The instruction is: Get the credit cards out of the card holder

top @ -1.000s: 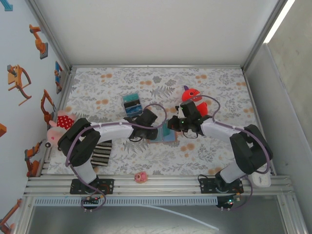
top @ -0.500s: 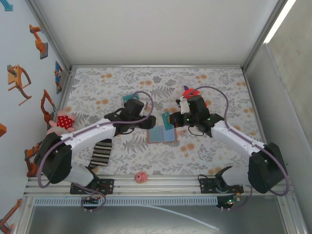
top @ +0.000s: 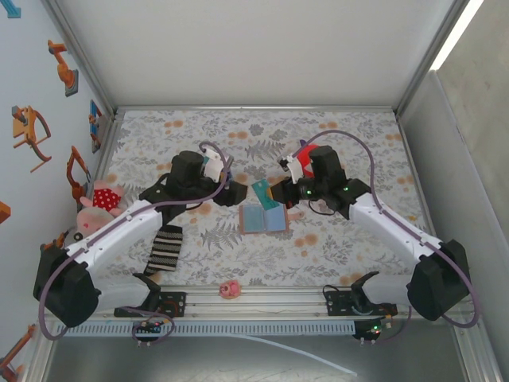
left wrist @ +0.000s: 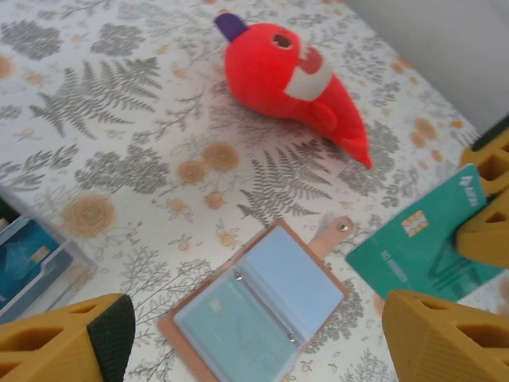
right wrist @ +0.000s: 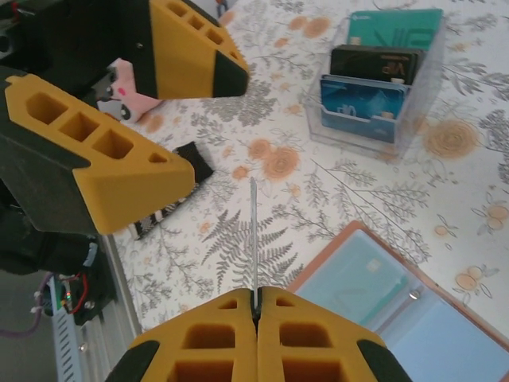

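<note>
Top external, card holder [top: 264,219] open on cloth [top: 358,143], left fingers [left wrist: 71,342] spread, right fingers [right wrist: 318,334] pinching green card [left wrist: 406,251] edge

Only "VIP" can be read for certain. In the left wrist view, the green card [left wrist: 413,247] on the right has a white emblem at its far corner and a line of small white print beside its chip, both too blurred to make out. In the right wrist view, the teal card [right wrist: 395,25] at the far end of the clear card stand [right wrist: 425,95] shows large pale letters that stay unclear. The black card [right wrist: 378,64] reads "VIP", and the blue card [right wrist: 358,107] carries only illegible print.
</note>
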